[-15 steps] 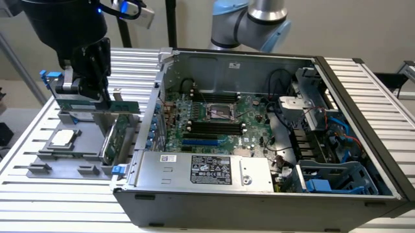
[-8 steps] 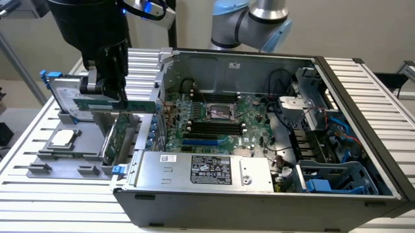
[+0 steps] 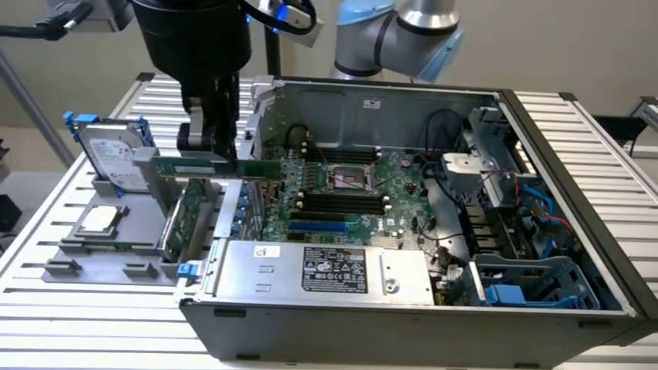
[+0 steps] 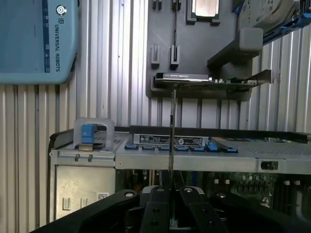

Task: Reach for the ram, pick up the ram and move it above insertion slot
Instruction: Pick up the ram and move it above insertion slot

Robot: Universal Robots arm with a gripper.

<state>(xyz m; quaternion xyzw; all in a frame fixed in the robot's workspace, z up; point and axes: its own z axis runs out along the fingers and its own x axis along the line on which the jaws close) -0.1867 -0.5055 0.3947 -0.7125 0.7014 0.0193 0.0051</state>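
The end effector (image 3: 211, 150) is clamped on the ram (image 3: 216, 167), which hangs level in the air at the open computer case's (image 3: 411, 308) edge on the exterior view's left, short of the motherboard (image 3: 350, 196). Held by a thin edge, the stick could tilt or slip. The case wall and the expansion card (image 3: 185, 220) on the table (image 3: 62, 297) stand nearest its path.

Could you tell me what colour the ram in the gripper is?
Green, clearest in the exterior view: the ram.

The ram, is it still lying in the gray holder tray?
No, the ram is lifted off the gray tray, clamped in the hand beside the computer case.
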